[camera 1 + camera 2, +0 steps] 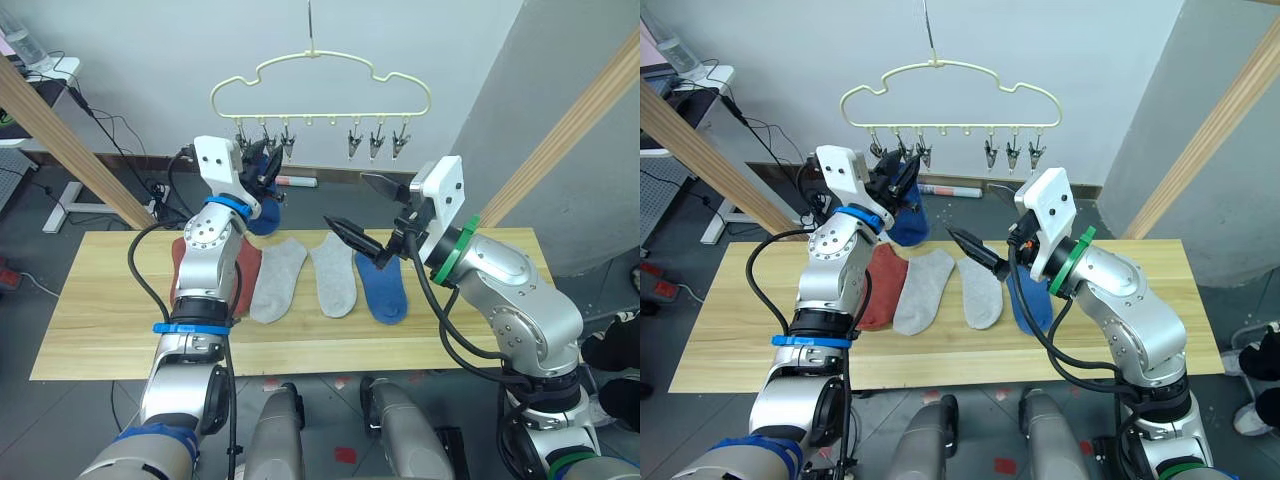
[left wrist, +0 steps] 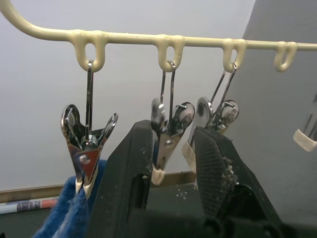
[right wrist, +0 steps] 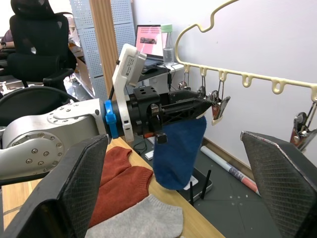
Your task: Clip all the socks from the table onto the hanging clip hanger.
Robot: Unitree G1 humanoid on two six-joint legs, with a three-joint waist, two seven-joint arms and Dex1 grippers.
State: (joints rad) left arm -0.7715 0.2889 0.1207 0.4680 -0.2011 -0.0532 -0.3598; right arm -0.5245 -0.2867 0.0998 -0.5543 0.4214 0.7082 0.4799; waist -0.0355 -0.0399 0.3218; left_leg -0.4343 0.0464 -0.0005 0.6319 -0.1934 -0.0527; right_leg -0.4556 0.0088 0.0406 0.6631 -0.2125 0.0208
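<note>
We stand before a pale wall, with a light wooden table (image 1: 120,330) below us, slanted wooden poles (image 1: 70,140) at both sides, and cables on the grey floor beyond the far edge.

On the middle of the table, the socks lie side by side: 2 rust-red socks (image 1: 883,285) nearest the left edge, partly behind our left arm, then 2 light grey socks (image 1: 300,277), then 1 blue sock (image 1: 383,290) just under our right arm.

Above them, our right gripper (image 1: 358,212) hangs spread wide and empty, over the gap between grey and blue.

Farther back, the left gripper (image 2: 171,171) is raised to the clip hanger (image 1: 320,80), its fingers parted around the second clip from the left and pinching nothing. The other blue sock (image 3: 178,148) hangs from the leftmost clip (image 2: 88,144), right beside the left finger.

We judge 1 sock hung and 5 left on the table. The risk is in backing away: the finger is so near the hanging sock and the clip that it could snag one, tug the sock free or set the hanger swinging on its hook.
</note>
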